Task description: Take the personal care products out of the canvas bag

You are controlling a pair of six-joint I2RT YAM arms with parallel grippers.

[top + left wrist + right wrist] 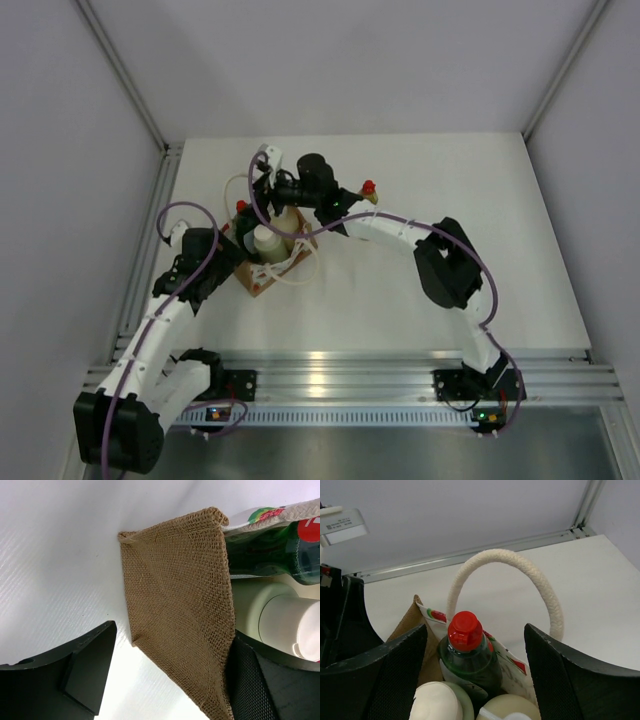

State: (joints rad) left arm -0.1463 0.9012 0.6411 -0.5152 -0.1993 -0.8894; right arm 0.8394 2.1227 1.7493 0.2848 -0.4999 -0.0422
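One yellow bottle [371,195] outside canvas bag [256,281], overhead only

The white table [450,180] before me is carrying the canvas bag [258,283], standing left of centre, and a yellow red-capped bottle [372,195], sitting apart to the bag's right.

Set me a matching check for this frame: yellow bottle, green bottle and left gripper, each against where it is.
1. yellow bottle
2. green bottle
3. left gripper

A. astride the canvas bag wall, open
B. on the table, outside the bag
C. in the bag, between the open right gripper fingers

Pairs: 1-B, 2-C, 3-A.
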